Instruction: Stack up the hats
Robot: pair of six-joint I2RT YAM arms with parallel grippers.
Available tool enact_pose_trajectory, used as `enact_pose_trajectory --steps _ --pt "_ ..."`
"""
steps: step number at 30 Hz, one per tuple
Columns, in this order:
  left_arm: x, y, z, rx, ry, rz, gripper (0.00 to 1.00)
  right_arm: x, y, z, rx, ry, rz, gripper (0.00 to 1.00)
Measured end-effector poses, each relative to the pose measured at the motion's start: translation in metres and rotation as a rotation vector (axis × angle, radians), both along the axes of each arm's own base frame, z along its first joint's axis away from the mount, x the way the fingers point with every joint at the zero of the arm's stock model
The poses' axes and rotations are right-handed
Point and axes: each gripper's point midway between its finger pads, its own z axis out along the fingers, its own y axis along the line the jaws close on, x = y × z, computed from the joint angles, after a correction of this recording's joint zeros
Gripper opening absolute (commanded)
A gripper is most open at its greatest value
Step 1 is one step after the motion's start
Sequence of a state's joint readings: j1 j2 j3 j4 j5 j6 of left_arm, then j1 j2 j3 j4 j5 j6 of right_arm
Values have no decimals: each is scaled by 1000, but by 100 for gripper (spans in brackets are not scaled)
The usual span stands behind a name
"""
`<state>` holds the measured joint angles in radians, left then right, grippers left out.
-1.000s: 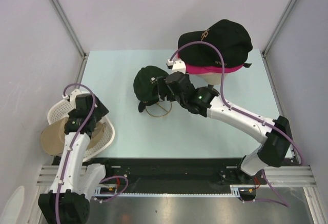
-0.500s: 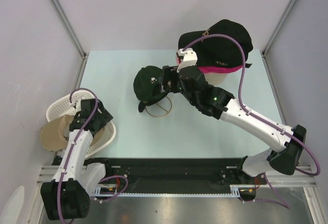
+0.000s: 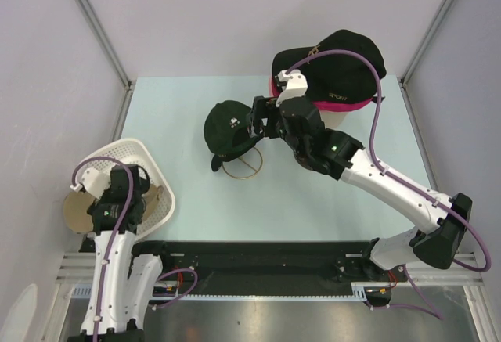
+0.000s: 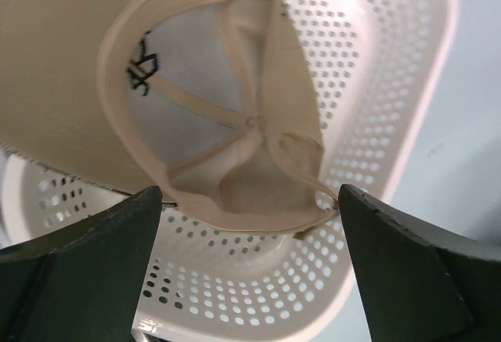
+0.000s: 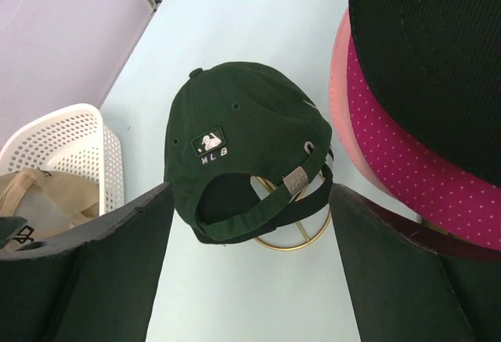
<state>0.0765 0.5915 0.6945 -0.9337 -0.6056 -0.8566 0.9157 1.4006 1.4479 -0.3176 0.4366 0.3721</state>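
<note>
Left end effector (image 4: 250,193), right end effector (image 5: 250,189), parted

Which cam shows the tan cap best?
Left wrist: the tan fabric baseball cap is close up, its inside facing the camera. Top external shows only a sliver beside the left arm; right wrist only a corner.

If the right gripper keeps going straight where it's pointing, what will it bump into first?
Most likely the dark green cap, perched on a gold wire stand. It sits centred just ahead of the open right gripper, though the gap is hard to judge.
</note>
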Motion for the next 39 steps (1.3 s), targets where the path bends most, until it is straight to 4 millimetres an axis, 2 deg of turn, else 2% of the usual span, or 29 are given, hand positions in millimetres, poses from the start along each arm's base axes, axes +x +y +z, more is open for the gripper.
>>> enact_pose_trajectory --steps 6,11,16,17,18,19,20,21,22,25,27,29,31,34,37,39 --pt "-23 2 -26 -75 100 182 100 4 -1 0 -6 -1 18 85" --pt "-30 1 -44 -121 67 262 100 7 -3 0 -5 1 20 85" --pt "-39 1 -74 -146 82 330 96 7 -8 4 -11 -13 16 85" --pt "-39 1 -79 -153 76 339 90 7 -11 8 -10 -21 13 85" --pt "-38 0 -84 -162 66 348 66 6 -14 12 -9 -32 13 85" --pt "-37 1 -89 -165 52 355 52 5 -17 16 -5 -42 12 85" --pt "-36 0 -94 -175 33 365 21 4 -21 22 0 -54 9 85" --pt "-37 0 -100 -181 26 370 10 3 -25 29 8 -68 5 85" --pt "-37 -1 -104 -187 19 376 1 1 -30 37 17 -86 2 85" --pt "-36 -1 -105 -196 -10 381 0 -2 -44 60 36 -149 -7 87" --pt "-31 0 -96 -196 -49 372 0 -2 -55 75 41 -194 -22 86" --pt "-26 1 -78 -182 -84 338 0 0 -67 87 44 -235 -39 87" --pt "-17 3 -47 -156 -139 291 0 6 -82 99 47 -275 -70 87" --pt "-4 7 13 -89 -226 199 0 14 -101 118 53 -340 -104 87" --pt "7 8 73 4 -306 80 0 13 -102 135 50 -404 -73 87" --pt "15 6 105 63 -342 -13 0 9 -95 143 49 -437 -19 88"
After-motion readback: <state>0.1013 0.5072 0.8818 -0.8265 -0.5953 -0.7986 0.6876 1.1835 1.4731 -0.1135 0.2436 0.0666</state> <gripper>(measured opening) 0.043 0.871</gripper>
